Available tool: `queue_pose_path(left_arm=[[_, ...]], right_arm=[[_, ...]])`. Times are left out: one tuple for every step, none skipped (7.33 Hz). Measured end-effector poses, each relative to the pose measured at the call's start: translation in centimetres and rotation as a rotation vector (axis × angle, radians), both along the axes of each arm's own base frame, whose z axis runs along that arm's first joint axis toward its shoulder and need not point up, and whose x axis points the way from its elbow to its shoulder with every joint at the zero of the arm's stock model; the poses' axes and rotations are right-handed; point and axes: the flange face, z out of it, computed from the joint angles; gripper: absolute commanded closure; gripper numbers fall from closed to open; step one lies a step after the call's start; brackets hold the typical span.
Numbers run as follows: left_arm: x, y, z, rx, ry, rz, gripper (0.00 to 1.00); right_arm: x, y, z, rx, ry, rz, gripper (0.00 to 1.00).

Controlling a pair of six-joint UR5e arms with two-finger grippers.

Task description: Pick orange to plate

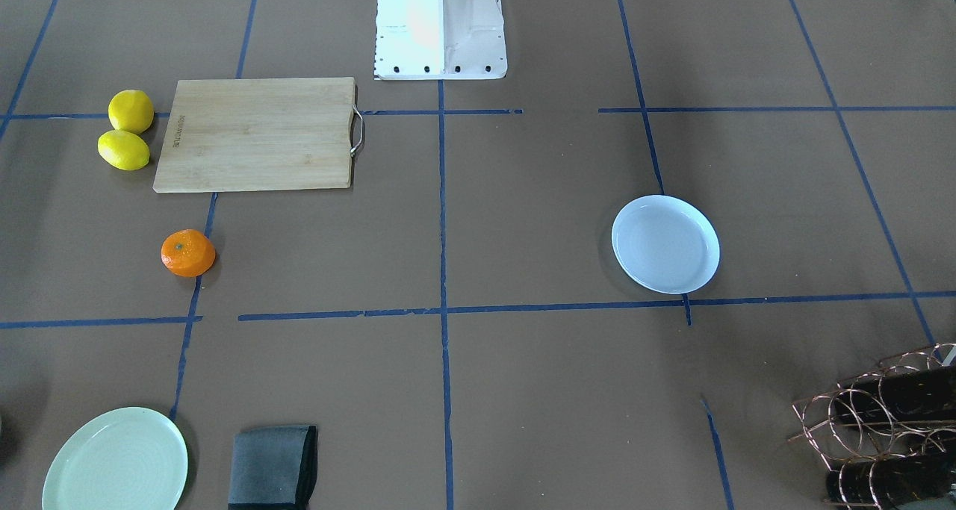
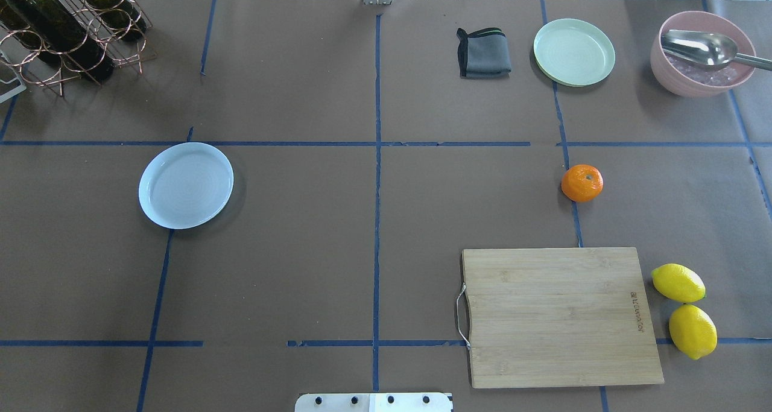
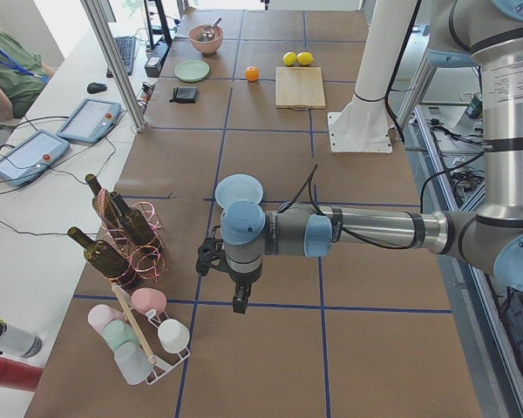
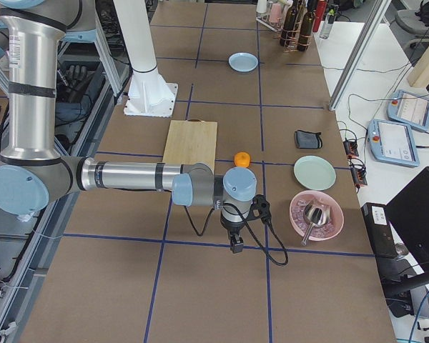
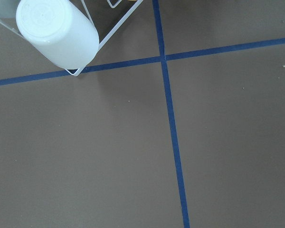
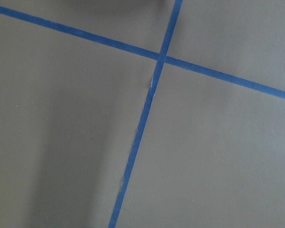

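Observation:
The orange [image 2: 582, 183] lies on the brown table, on the right in the overhead view, just beyond the cutting board. The pale bluish-white plate [image 2: 186, 185] sits bare on the left half, far from the orange [image 1: 188, 253]. Neither gripper appears in the overhead or front views. My left gripper [image 3: 241, 303] hangs over the table's near end in the left side view, past the plate [image 3: 239, 189]. My right gripper [image 4: 237, 246] hangs near the orange [image 4: 242, 158] in the right side view. Both grippers are open.
A wooden cutting board [image 2: 558, 315] and two lemons [image 2: 678, 283] lie near the robot's right. A green plate [image 2: 574, 52], grey cloth [image 2: 482, 53] and pink bowl with spoon [image 2: 701, 53] line the far edge. A wine rack [image 2: 66, 32] stands far left, a cup rack [image 3: 144, 340] beyond it.

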Motion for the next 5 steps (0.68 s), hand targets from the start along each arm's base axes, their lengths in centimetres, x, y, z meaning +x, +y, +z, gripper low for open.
queue_pose_path(left_arm=[[0.0,0.0,-0.1,0.002,0.0,0.001,0.0],[0.0,0.0,-0.2,0.006,0.0,0.001,0.0],[0.0,0.0,-0.3,0.008,0.0,0.001,0.0],[0.0,-0.1,-0.5,0.014,0.0,0.001,0.0],[0.0,-0.4,-1.1,0.045,-0.004,0.001,0.0]], right_arm=[[0.0,0.0,-0.1,0.001,0.0,0.0,0.0],[-0.1,0.0,-0.1,0.001,-0.001,-0.001,0.0],[-0.1,-0.1,-0.4,0.007,-0.003,-0.002,0.0],[-0.2,-0.3,-1.3,0.024,-0.006,0.0,0.0],[-0.2,-0.7,-3.0,0.059,-0.007,0.002,0.0]])
